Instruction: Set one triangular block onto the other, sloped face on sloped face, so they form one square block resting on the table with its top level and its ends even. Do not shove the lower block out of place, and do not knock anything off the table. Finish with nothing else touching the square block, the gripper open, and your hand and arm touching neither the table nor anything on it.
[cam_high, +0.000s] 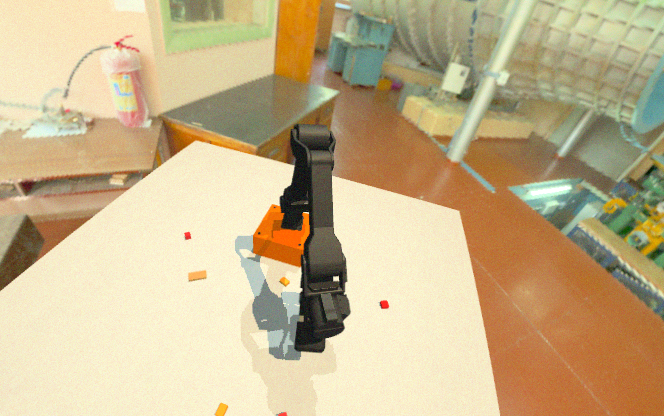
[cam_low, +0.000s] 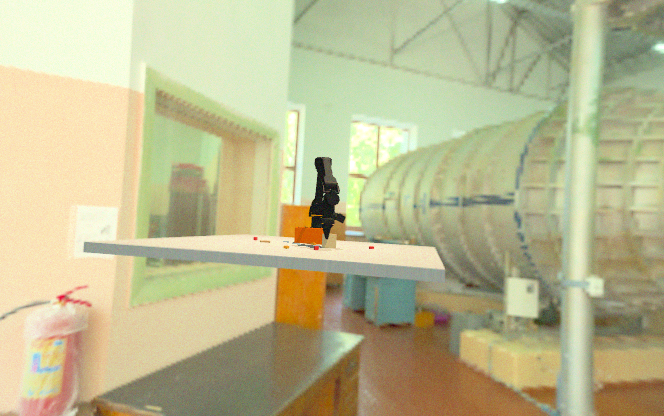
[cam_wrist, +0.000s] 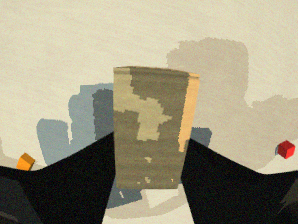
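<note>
The triangular blocks are tan with wood-like shading. In the wrist view a tan block (cam_wrist: 150, 105) fills the middle, with a lighter strip along its right side and a thin edge line at its far end. The exterior view shows a pale tan block (cam_low: 330, 241) standing on the table under the fingers. I cannot make out the seam between two blocks. My gripper (cam_wrist: 148, 138) (cam_low: 327, 236) has a fingertip against each side of the tan block and is shut on it. In the top view the hand hides the blocks.
A red cube (cam_high: 384, 304) (cam_wrist: 286, 149) lies to the right and a small orange piece (cam_high: 284, 281) (cam_wrist: 25, 161) to the left. Another red cube (cam_high: 187, 235), an orange plank (cam_high: 197, 275) and an orange piece (cam_high: 221, 409) lie farther off. The orange base (cam_high: 277, 247) stands behind.
</note>
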